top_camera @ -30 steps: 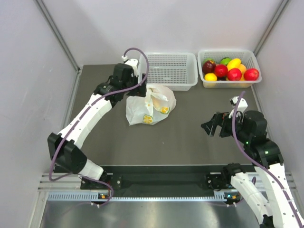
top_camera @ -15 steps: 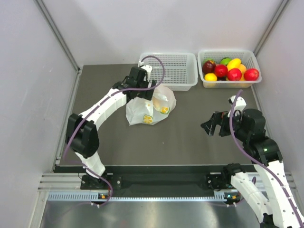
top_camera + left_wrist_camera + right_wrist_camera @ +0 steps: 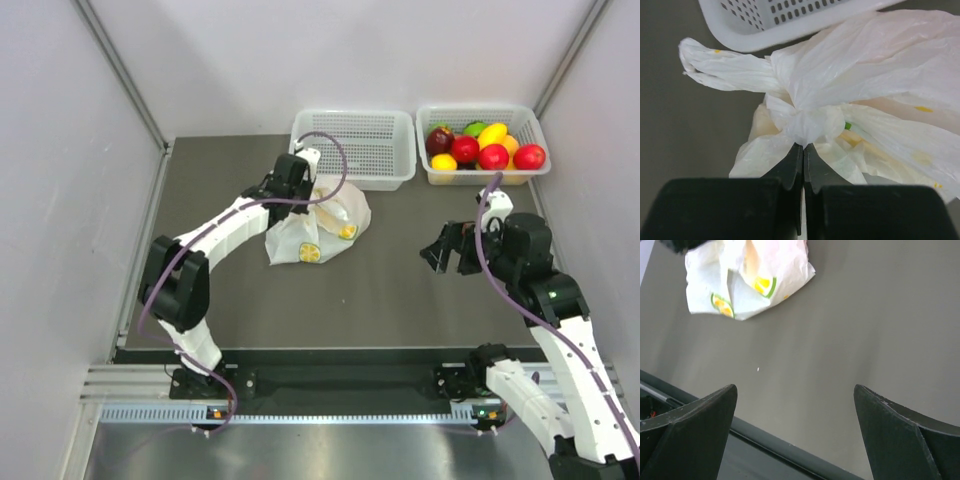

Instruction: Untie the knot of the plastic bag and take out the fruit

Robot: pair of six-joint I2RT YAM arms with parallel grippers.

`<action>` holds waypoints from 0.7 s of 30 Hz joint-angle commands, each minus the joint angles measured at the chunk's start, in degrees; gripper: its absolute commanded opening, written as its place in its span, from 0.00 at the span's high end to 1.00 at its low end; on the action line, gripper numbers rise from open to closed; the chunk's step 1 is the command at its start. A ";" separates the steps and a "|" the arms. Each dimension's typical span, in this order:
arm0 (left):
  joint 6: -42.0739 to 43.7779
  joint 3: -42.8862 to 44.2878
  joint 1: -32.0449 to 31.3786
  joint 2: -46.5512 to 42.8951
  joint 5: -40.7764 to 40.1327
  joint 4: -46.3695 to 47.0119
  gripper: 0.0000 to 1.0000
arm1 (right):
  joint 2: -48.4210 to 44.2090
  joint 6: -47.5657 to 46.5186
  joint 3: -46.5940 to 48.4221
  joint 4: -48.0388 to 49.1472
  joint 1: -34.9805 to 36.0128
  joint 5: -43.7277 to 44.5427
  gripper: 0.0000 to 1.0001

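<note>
- A dark grey matte tabletop fills the middle, evenly lit, with only soft shadows.
- Plain pale grey walls close it in at the back and on both sides.
- Slanting grey metal corner posts mark the back corners.
- A silver slotted metal rail runs along the near edge, with a brushed steel sheet beyond it.

Find the plastic bag at centre left of the top view: it is white, printed with yellow-and-green citrus slices. At the upper right, the left basket and right basket are white and perforated. The heap of fruit is red, yellow and green. The table is dark grey.
</note>
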 commanded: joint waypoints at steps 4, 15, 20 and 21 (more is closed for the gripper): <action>-1.10 -13.81 -0.03 -16.66 18.52 15.98 1.00 | 4.48 0.44 5.14 4.92 0.98 1.91 0.00; -0.75 -23.68 -0.38 -30.66 41.46 18.21 1.00 | 17.04 -6.50 14.37 3.61 9.40 5.58 0.00; 1.27 -23.24 -0.82 -30.04 47.54 13.55 1.00 | 20.92 -8.43 17.79 4.39 18.29 17.89 0.00; 1.28 -23.15 -1.17 -29.95 48.24 12.67 1.00 | 21.36 -9.04 18.24 4.83 18.65 18.08 0.00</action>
